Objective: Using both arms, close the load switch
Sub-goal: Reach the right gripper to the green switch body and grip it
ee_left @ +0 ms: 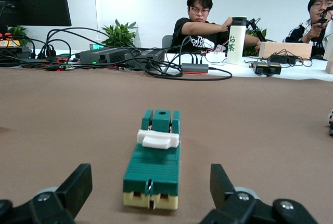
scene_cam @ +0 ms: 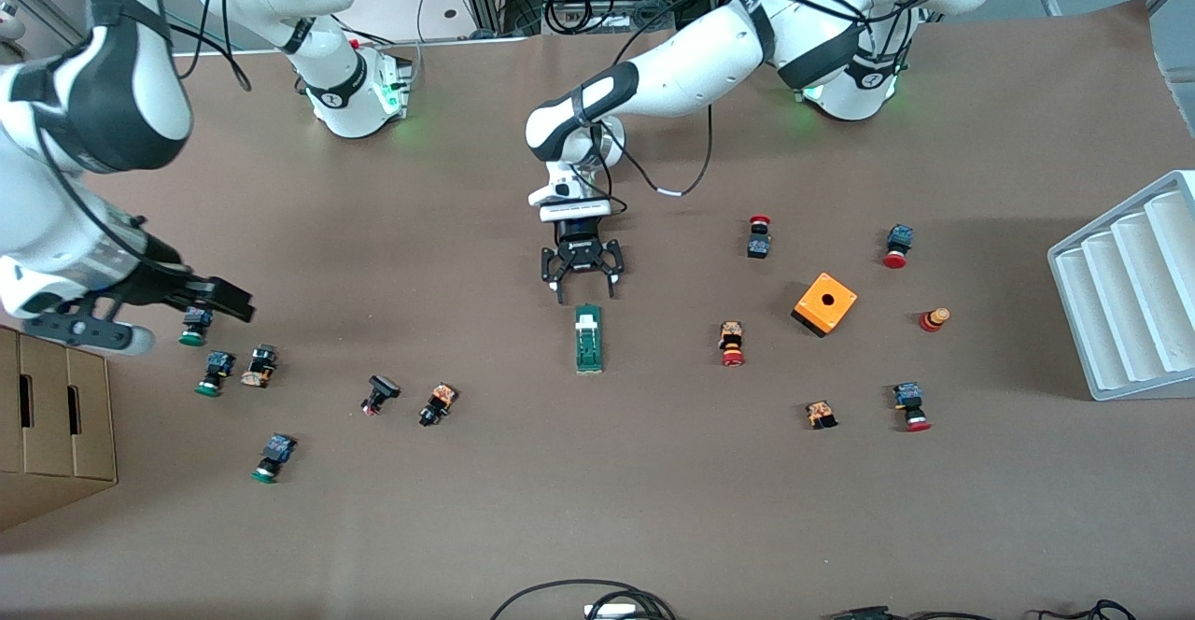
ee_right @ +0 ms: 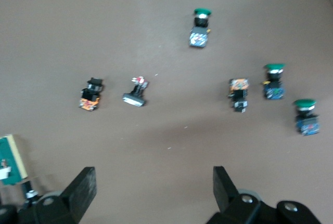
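Note:
The load switch (scene_cam: 587, 338) is a narrow dark-green block with a white lever, lying flat mid-table. From the left wrist it lies just ahead of the jaws, its cream end toward me (ee_left: 153, 169). My left gripper (scene_cam: 586, 296) is low over the table just short of that end, open and apart from it (ee_left: 150, 183). My right gripper (scene_cam: 194, 323) hangs high over the green-capped buttons at the right arm's end, open and empty (ee_right: 153, 182). One end of the load switch (ee_right: 9, 159) shows at the edge of the right wrist view.
An orange box with a hole (scene_cam: 823, 302) and several red-capped buttons (scene_cam: 731, 344) lie toward the left arm's end, beside a white slotted rack (scene_cam: 1130, 293). Green-capped buttons (scene_cam: 215, 373) and a cardboard box (scene_cam: 51, 424) are at the right arm's end.

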`<state>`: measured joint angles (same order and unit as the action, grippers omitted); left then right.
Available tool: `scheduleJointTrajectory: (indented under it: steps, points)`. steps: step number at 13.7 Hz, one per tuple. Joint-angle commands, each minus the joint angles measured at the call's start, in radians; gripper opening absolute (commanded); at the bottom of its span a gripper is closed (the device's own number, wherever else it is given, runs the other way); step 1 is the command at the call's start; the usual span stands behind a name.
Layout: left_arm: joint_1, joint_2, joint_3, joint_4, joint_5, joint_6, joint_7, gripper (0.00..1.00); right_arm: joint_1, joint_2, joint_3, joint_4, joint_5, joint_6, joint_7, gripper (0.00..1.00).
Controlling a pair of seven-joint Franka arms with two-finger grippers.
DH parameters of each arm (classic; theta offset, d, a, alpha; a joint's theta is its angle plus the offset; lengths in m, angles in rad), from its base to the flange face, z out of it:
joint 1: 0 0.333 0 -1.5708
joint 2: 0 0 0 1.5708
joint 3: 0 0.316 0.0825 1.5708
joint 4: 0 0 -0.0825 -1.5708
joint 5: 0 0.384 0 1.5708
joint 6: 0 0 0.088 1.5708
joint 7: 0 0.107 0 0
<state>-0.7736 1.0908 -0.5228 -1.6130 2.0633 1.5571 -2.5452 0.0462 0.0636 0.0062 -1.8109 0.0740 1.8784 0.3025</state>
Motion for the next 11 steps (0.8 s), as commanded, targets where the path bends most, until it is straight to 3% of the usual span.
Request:
scheduleJointTrajectory:
  steps: [1,11]
  points:
    - [-0.004,0.031,0.009,0.050,0.024,-0.009,-0.010,1.00,0.040,0.038,-0.002,0.012,0.043,0.019,0.123,1.00]
    - [0.002,0.046,0.030,0.053,0.028,-0.006,-0.010,1.00,0.371,0.223,-0.002,0.024,0.056,0.247,0.755,1.00]
